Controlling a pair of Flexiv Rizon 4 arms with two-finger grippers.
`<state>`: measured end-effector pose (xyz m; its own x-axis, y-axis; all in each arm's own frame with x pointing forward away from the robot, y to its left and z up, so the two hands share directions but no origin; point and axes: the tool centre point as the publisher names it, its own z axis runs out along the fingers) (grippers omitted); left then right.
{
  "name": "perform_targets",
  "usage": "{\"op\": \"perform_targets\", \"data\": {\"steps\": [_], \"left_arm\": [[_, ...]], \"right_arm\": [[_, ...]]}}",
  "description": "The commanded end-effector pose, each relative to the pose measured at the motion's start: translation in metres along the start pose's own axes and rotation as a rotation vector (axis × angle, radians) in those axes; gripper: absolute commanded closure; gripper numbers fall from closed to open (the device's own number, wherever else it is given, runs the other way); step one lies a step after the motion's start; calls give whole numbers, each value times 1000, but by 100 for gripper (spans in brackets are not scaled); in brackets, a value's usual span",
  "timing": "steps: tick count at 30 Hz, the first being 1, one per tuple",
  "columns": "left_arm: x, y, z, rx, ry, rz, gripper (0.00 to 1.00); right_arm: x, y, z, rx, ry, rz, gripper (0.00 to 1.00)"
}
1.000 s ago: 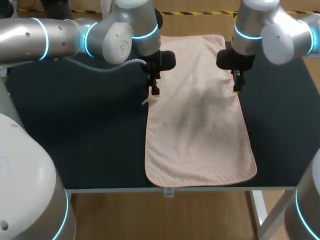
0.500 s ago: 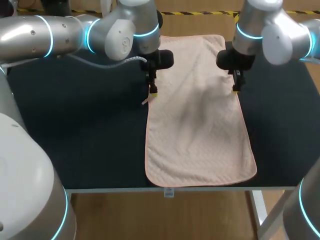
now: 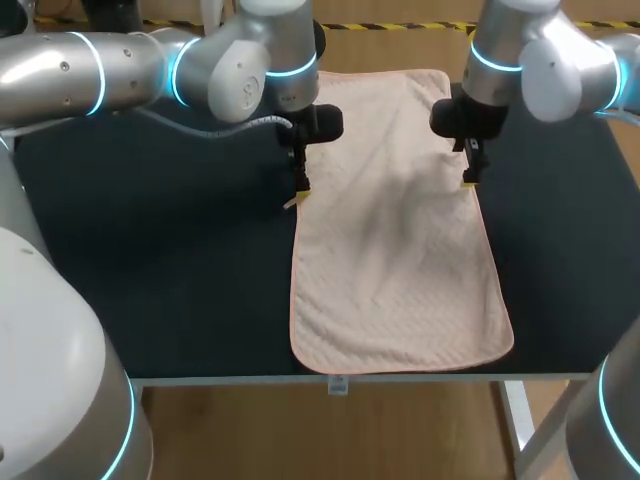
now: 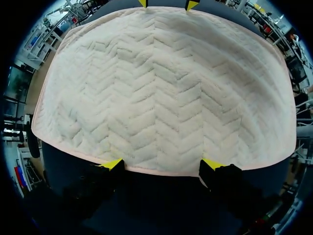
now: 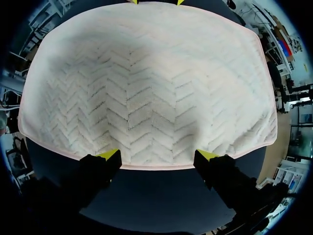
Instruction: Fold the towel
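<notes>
Shifted outward: left jaws. Left jaws, right jaws released, at opposite long edges; towel [image 3: 400, 260] lay between them.

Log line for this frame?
towel: flat on table | left gripper: open, at towel's left edge | right gripper: open, at right edge | nothing lifted

Head camera high behind; wrist cameras close, facing across the shared towel [image 3: 400, 250].
</notes>
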<state>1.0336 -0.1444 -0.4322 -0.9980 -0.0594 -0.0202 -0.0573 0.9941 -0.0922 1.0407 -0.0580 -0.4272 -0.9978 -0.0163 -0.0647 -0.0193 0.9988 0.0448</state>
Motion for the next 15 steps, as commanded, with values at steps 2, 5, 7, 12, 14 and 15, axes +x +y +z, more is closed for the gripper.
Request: {"op": "perform_targets", "data": {"steps": [2, 5, 7, 12, 14, 15], "left_arm": [[0, 1, 2, -2, 0, 8, 0], [-3, 1, 2, -5, -3, 17, 0], [-6, 1, 2, -3, -10, 26, 0], [-12, -1, 2, 0, -19, 42, 0], [-12, -2, 1, 5, -19, 50, 0], [-12, -3, 1, 5, -19, 54, 0]], "right_arm": [[-5, 0, 8, -14, 31, 5, 0], [-4, 1, 13, -22, 55, 8, 0], [-2, 2, 16, -15, 68, 1, 0], [1, 4, 21, -17, 90, -17, 0], [2, 5, 22, -23, 95, -19, 0], [2, 5, 22, -22, 96, -21, 0]]}}
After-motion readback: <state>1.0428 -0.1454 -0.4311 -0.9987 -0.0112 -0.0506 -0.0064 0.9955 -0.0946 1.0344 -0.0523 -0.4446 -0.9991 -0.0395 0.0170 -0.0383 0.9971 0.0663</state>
